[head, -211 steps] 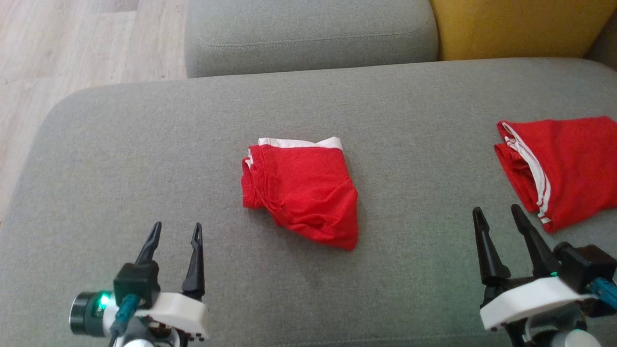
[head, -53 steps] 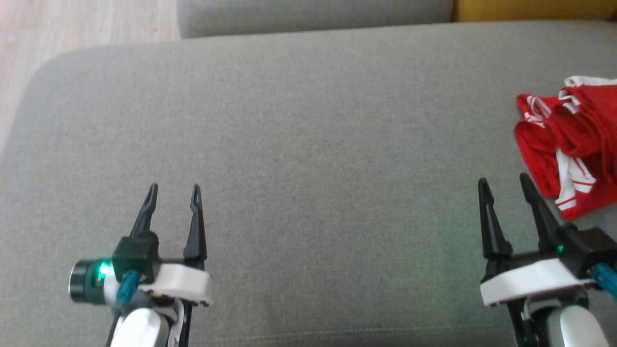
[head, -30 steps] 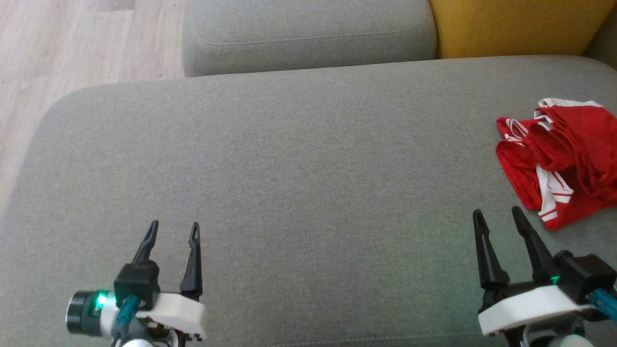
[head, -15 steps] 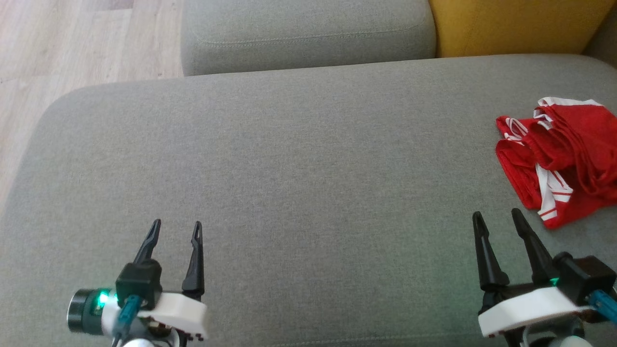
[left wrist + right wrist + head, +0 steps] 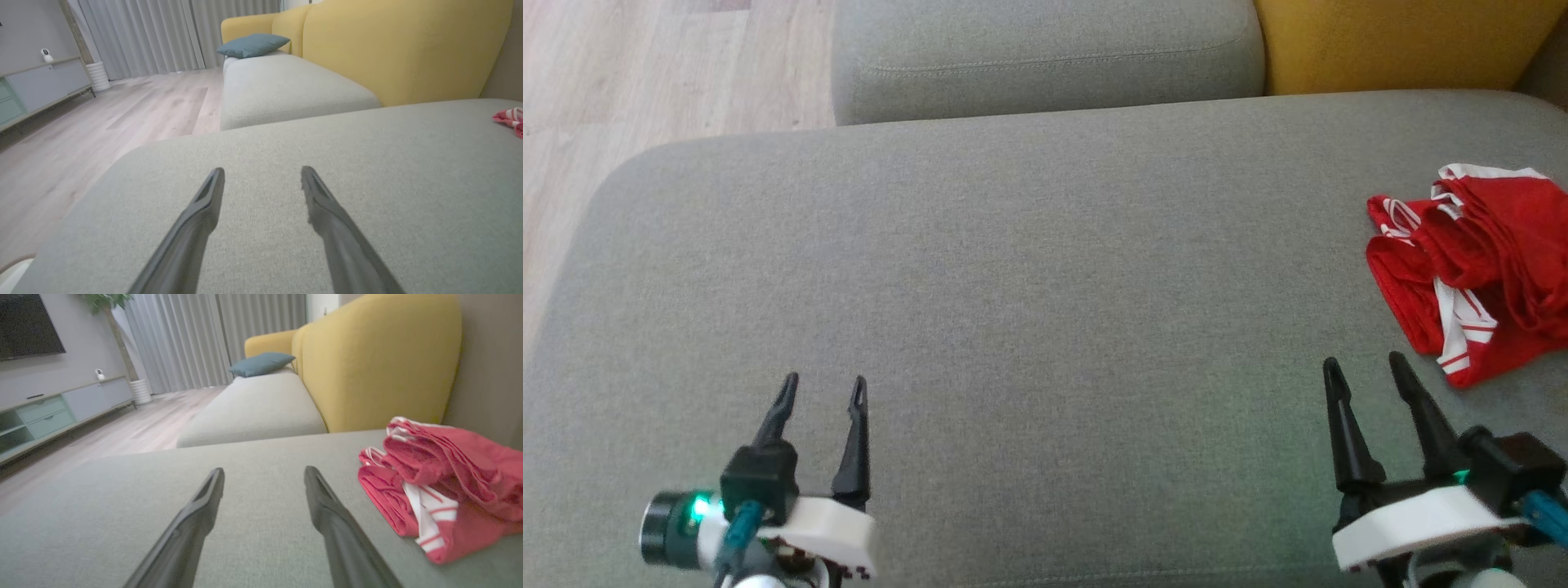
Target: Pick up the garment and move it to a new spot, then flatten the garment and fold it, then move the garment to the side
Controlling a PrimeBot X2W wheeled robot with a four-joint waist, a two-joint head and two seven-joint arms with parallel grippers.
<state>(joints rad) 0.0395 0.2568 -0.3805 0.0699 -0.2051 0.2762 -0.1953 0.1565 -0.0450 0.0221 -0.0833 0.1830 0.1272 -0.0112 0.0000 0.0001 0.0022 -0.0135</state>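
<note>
Pincers both spread, empty: left gripper (image 5: 823,381), right gripper (image 5: 1364,360) low over cushion (image 5: 1013,286). Garment (image 5: 1486,269) bunched at cushion's right side, near right gripper. Fits either set aside after folding, or awaiting pickup; next move unsettled.

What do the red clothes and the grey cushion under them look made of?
Red clothes: soft matte knit, probably cotton jersey, going by the limp crumpled folds and white striped trim. Grey cushion: matte woven upholstery fabric, showing a fine flecked weave.
</note>
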